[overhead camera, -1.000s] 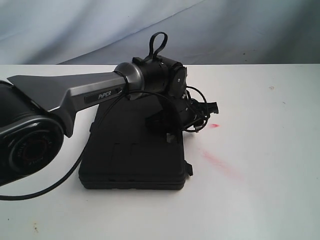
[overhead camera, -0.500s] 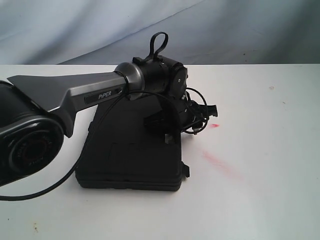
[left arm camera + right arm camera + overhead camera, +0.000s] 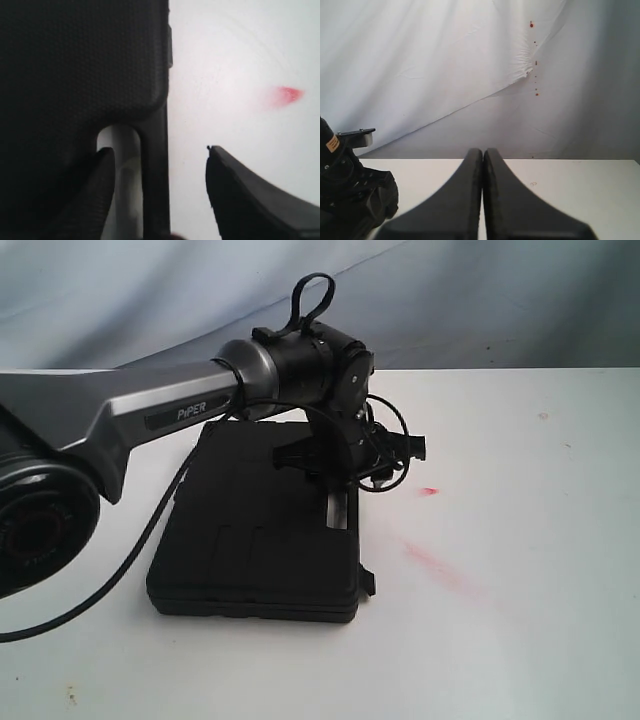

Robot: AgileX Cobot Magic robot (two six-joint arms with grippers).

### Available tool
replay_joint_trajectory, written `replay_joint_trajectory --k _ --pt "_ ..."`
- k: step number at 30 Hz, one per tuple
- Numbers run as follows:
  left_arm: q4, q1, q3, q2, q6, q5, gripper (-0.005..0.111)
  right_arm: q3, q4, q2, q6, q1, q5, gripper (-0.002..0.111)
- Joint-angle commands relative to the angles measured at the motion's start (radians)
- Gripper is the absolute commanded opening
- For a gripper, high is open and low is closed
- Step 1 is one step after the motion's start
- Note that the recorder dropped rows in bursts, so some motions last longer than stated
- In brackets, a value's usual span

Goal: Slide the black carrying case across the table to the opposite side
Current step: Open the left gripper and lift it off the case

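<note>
The left pincer (image 3: 159,150) stands open above the handle bar (image 3: 155,190) of the black carrying case (image 3: 255,540). One finger (image 3: 95,195) is above the handle slot, by its inner edge, and the other finger (image 3: 245,195) is over bare tabletop (image 3: 520,620) just outside the case's edge. The bar runs lengthwise below the gap, so the case's whole body lies on the slot finger's side, but a sideways drag would probably not carry it along. Neither pad touches the bar. The right pincer (image 3: 483,190) is closed on nothing, with no case in its view, so the left arm is the nearer.
</note>
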Motion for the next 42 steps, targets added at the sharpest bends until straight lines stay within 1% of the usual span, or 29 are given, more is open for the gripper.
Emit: replay_joint_trajectory --k 1,6,8,9,11,12,14,17,18,22,28,31,36,39,42 --pt "0.018 0.002 0.003 -0.041 0.005 0.039 0.053 0.004 -0.016 -0.006 -0.004 -0.008 0.002 0.0" --pt "0.003 0.002 0.003 -0.085 0.005 0.049 0.053 0.004 -0.016 -0.006 -0.004 -0.008 0.002 0.0" --pt "-0.003 0.002 0.003 -0.104 0.005 0.063 0.048 0.004 -0.016 -0.006 -0.004 -0.008 0.002 0.0" --pt "-0.003 0.002 0.003 -0.111 0.011 0.073 0.043 0.004 -0.016 -0.006 -0.004 -0.008 0.002 0.0" --pt "-0.003 0.001 0.003 -0.127 0.062 0.095 0.028 0.004 -0.016 -0.006 -0.004 -0.008 0.002 0.0" --pt "-0.003 -0.005 0.003 -0.13 0.11 0.111 0.016 0.004 -0.016 -0.006 -0.004 -0.008 0.002 0.0" --pt "0.011 -0.018 0.003 -0.144 0.176 0.131 0.0 0.004 -0.016 -0.006 -0.004 -0.008 0.002 0.0" --pt "0.117 -0.066 0.021 -0.167 0.189 0.145 0.0 0.004 -0.016 -0.006 -0.004 -0.008 0.002 0.0" --pt "0.177 -0.094 0.035 -0.179 0.185 0.137 0.0 0.004 -0.016 -0.006 -0.004 -0.008 0.002 0.0" --pt "0.303 -0.166 0.075 -0.215 0.119 0.103 0.0 0.004 -0.016 -0.006 -0.004 -0.008 0.002 0.0" --pt "0.299 -0.214 0.141 -0.264 0.103 0.064 0.0 0.004 -0.016 -0.006 -0.004 -0.008 0.002 0.0" --pt "0.306 -0.242 0.209 -0.311 0.103 0.009 0.0 0.004 -0.016 -0.006 -0.004 -0.008 0.002 0.0" --pt "0.304 -0.287 0.375 -0.431 0.082 -0.132 0.0 0.004 -0.016 -0.006 -0.004 -0.008 0.002 0.0" --pt "0.304 -0.301 0.479 -0.505 0.053 -0.22 0.0 0.004 -0.016 -0.006 -0.004 -0.008 0.002 0.0" --pt "0.302 -0.301 0.573 -0.575 0.05 -0.289 0.0 0.004 -0.016 -0.006 -0.004 -0.008 0.002 0.0"
